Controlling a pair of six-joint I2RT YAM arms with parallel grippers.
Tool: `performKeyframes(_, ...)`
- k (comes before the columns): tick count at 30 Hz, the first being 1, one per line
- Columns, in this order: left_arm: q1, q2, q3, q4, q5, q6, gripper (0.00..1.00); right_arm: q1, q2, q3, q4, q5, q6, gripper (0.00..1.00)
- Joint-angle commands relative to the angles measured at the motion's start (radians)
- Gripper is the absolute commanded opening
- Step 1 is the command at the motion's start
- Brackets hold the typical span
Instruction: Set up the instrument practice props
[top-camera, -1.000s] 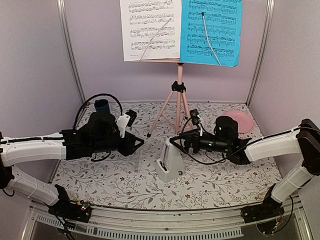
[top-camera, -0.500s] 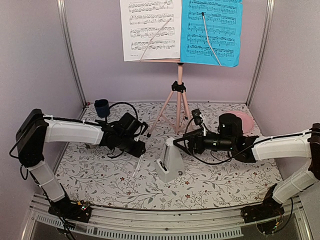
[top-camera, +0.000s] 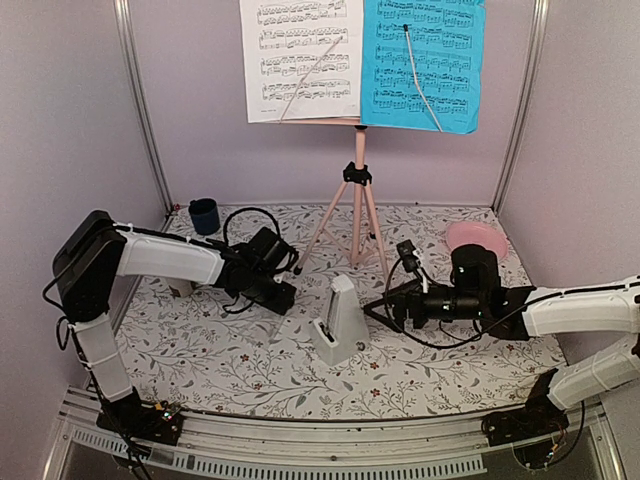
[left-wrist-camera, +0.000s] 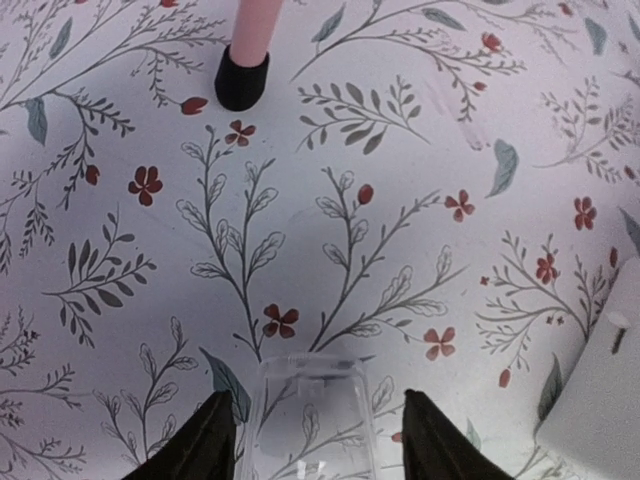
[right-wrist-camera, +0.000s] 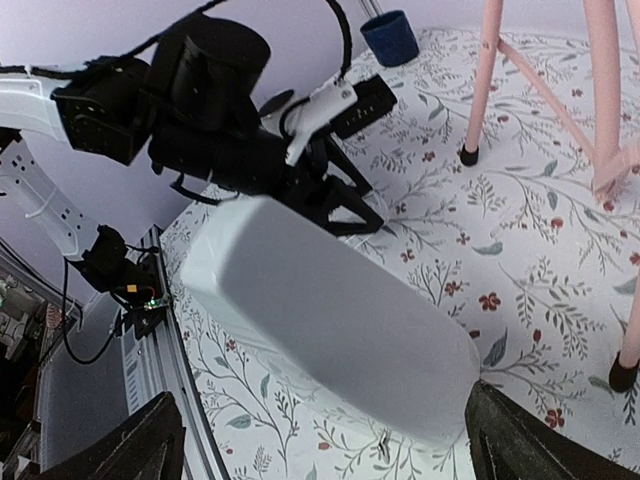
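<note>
Though likely light and rigid, the smooth-sided metronome (top-camera: 340, 318) wants gripping low; right gripper (top-camera: 372, 306) gapes at its three o'clock, left gripper (top-camera: 289, 298) half-open.

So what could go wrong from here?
The open right pincer points at the tall metronome; a forward push might tip it. The left pincer straddles a clear plastic piece and could drag it. A tripod foot of the music stand sits close; a swing might jolt it.

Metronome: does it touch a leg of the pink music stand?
Apart. The right wrist view shows bare flowered cloth between the metronome and the nearest foot of the stand.
</note>
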Motion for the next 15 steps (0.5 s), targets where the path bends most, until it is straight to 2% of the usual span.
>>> performKeyframes(1, 0.014, -0.033, 0.006, 0.021, -0.007, 0.019, 0.64, 0.0, -0.009, -0.061, -0.042, -0.034, 0.023, 0.99)
performKeyframes(5, 0.014, -0.084, -0.016, 0.051, -0.005, 0.035, 0.69, 0.004, 0.047, -0.092, -0.039, -0.034, 0.045, 0.9)
performKeyframes(7, 0.012, -0.119, -0.042, 0.105, 0.039, 0.048, 0.69, 0.014, 0.084, -0.093, -0.016, -0.027, 0.056, 0.8)
performKeyframes(12, 0.008, -0.166, -0.127, 0.287, 0.202, 0.075, 0.6, 0.027, 0.186, -0.055, 0.026, -0.001, 0.085, 0.49)
performKeyframes(15, 0.007, -0.156, -0.149, 0.347, 0.25, 0.078, 0.52, 0.027, 0.228, -0.025, 0.03, 0.014, 0.096, 0.36)
